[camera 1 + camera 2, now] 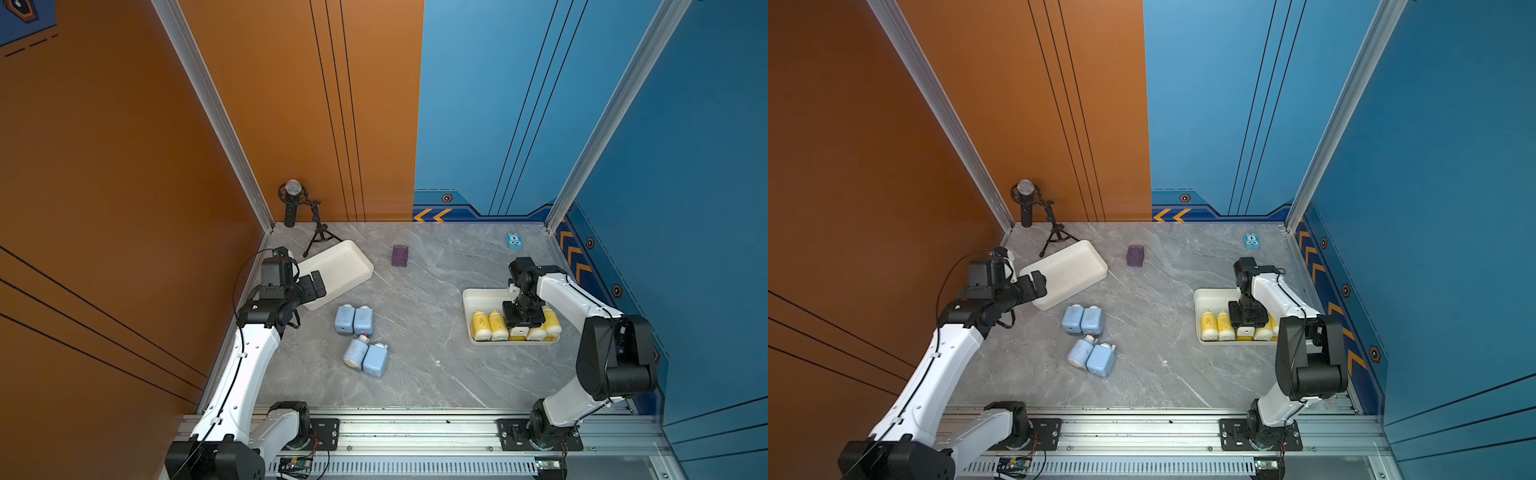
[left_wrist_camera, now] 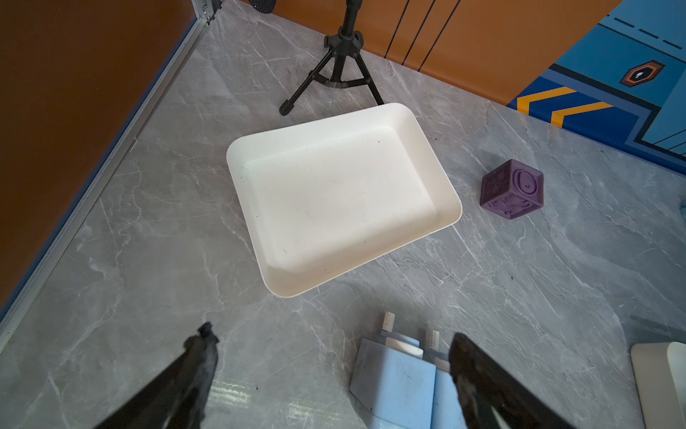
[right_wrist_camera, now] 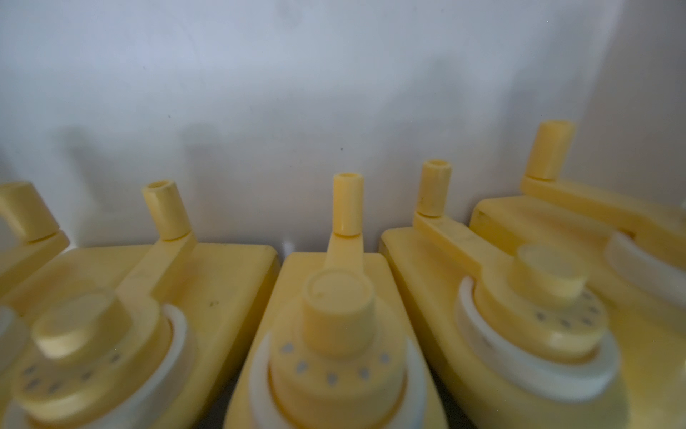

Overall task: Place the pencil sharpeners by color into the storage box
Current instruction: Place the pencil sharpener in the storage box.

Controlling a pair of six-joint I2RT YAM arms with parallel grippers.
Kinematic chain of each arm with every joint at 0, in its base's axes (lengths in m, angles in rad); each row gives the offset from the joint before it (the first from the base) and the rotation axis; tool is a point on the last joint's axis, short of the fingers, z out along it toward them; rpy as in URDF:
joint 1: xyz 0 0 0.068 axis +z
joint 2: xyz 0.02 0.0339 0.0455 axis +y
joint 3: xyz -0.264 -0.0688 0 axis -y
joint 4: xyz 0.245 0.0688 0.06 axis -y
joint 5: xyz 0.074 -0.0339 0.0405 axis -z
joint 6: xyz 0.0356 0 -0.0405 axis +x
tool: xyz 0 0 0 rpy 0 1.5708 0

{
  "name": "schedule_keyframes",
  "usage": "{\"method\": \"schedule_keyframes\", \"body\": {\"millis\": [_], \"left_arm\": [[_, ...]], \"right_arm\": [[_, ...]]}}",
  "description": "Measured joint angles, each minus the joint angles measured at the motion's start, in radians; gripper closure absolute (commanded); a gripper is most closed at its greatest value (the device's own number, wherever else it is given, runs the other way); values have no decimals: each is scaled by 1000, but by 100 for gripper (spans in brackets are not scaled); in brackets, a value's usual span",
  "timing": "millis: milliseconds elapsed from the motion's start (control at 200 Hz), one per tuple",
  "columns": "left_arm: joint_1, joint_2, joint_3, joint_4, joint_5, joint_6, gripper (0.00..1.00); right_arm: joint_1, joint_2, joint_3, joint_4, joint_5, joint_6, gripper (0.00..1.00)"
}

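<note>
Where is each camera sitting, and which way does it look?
Top views: high above, looking down at the whole table; left arm and right arm show.
Left wrist: on the left arm, facing the empty white tray; the open left hand shows.
Right wrist: on the right arm, close over the yellow sharpeners; no hand shows.
Shared: top views and left wrist both see the purple block.

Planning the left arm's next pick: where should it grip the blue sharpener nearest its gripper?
Probably from above, across the narrower white-capped end of the sharpener: it lies flat, body touching a neighbour, so only the necks leave a gap.
</note>
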Motion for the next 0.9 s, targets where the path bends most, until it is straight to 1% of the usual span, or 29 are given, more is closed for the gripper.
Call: {"method": "schedule_keyframes", "body": {"millis": [420,901], "left_arm": [[0,0,0,0,-1,0,2],[0,0,0,0,-12,1,2]], "right_arm": [[-1,35,0,8,-3,-7,51],[-3,37,0,8,-3,-11,46]]}}
